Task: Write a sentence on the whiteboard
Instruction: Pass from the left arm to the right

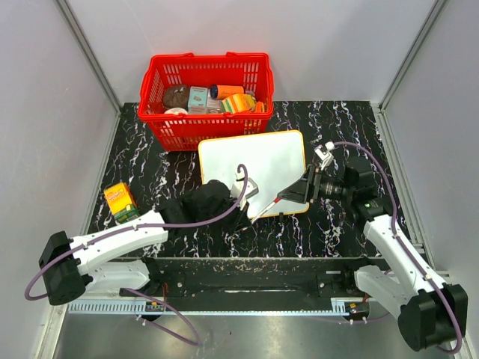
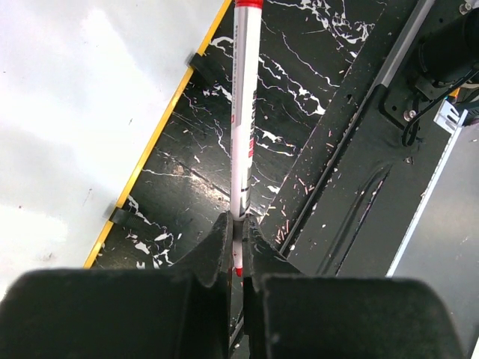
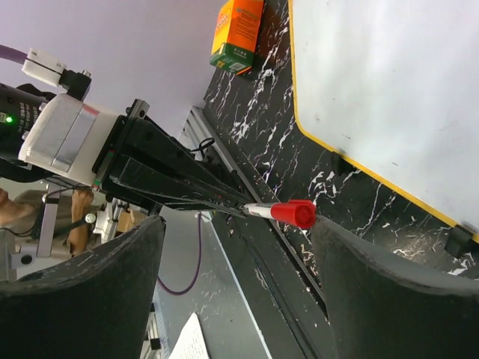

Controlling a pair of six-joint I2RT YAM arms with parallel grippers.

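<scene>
The whiteboard [image 1: 251,164] lies flat in front of the red basket, and its surface is blank; the sentence is not in view. My left gripper [image 1: 252,215] is shut on a white marker [image 2: 243,112] at its back end, off the board's near edge. The marker's red end plug sits between the fingers. The red cap [image 3: 293,213] is on the far end. My right gripper [image 3: 238,223] is open, with its fingers on either side of the cap and not touching it. The board also shows in the left wrist view [image 2: 75,112] and the right wrist view [image 3: 389,82].
A red basket [image 1: 209,60] with several items stands behind the board. An orange-yellow box [image 1: 120,200] stands at the left on the black marbled table [image 1: 337,224]. A metal rail [image 1: 247,284] runs along the near edge.
</scene>
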